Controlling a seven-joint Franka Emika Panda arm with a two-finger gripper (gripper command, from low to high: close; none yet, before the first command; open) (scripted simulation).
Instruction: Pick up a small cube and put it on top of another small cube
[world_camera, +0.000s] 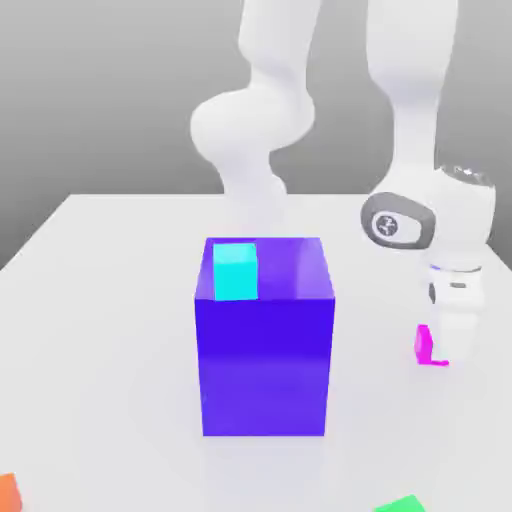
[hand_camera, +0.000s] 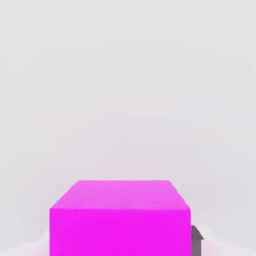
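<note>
Now magenta cube (hand_camera: 120, 217) between end effector (world_camera: 447, 352) fingers — on table (world_camera: 120, 300).

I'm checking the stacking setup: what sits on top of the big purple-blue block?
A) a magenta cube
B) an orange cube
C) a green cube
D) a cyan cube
D: the cyan cube rests on the big purple-blue block, toward the exterior view's left of its top face.

White robot hand (world_camera: 447, 350) lowered onto magenta cube (world_camera: 424, 344) on the desk (world_camera: 100, 300), at the exterior view's right of a big purple-blue block (world_camera: 265, 365).
</note>
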